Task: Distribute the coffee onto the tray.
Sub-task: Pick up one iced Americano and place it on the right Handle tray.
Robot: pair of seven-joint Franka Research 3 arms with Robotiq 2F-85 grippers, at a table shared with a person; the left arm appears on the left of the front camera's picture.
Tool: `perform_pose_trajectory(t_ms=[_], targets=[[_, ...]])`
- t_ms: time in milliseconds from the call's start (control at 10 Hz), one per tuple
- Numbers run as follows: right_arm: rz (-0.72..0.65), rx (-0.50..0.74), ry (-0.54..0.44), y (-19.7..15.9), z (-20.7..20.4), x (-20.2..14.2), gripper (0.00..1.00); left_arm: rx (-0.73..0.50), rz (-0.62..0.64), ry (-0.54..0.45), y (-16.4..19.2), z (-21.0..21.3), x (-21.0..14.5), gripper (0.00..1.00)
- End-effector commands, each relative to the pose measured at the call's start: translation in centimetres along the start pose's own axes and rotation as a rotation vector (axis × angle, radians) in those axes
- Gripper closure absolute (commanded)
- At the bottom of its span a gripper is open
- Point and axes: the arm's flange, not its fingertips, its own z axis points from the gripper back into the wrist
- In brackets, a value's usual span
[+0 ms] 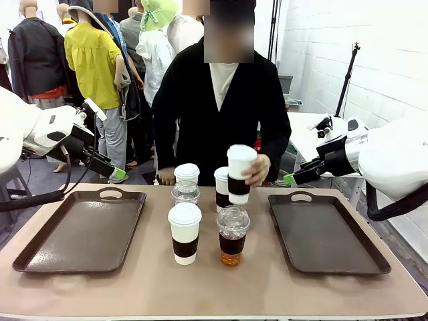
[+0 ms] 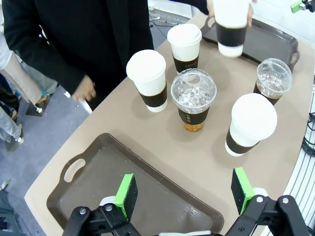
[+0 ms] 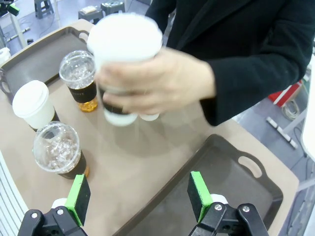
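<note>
Several coffee cups stand mid-table between two brown trays. At the front are a white banded cup (image 1: 184, 233) and a clear dome-lidded cup (image 1: 233, 235) of amber drink. Behind them are another clear cup (image 1: 185, 193) and two white cups (image 1: 186, 173) (image 1: 222, 187). The person's hand (image 1: 257, 170) holds one white cup (image 1: 239, 174) (image 3: 123, 59) in the air, toward the right tray (image 1: 328, 234). My left gripper (image 1: 117, 174) (image 2: 184, 191) hangs open above the left tray (image 1: 87, 231) (image 2: 98, 182). My right gripper (image 1: 289, 178) (image 3: 140, 196) is open above the right tray's (image 3: 226, 172) far edge. Both hold nothing.
The person in a black top stands at the far side, the other hand (image 2: 84, 91) low by the table's edge. Both trays are bare. Bare tabletop (image 1: 221, 287) lies in front of the cups.
</note>
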Motion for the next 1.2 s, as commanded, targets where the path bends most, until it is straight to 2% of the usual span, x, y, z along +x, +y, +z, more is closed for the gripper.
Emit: perform_pose_trajectory(t_ms=[0, 300, 600, 900, 1100], targets=[[0.072, 0.021, 0.087, -0.3, 0.2, 1.1, 0.00, -0.017, -0.010, -0.005, 0.3, -0.2, -0.2, 0.00], [0.163, 0.038, 0.220, -0.7, 0.1, 3.3, 0.00, -0.017, -0.010, -0.005, 0.3, -0.2, -0.2, 0.00], [0.336, 0.052, 0.404, -0.9, -0.1, 4.9, 0.00, -0.017, -0.010, -0.005, 0.3, -0.2, -0.2, 0.00], [0.543, 0.238, 0.428, -0.8, -0.2, 5.9, 0.00, -0.017, -0.010, -0.005, 0.3, -0.2, -0.2, 0.00], [0.546, 0.327, 0.304, -0.8, -0.4, 5.5, 0.00, -0.017, -0.010, -0.005, 0.3, -0.2, -0.2, 0.00]])
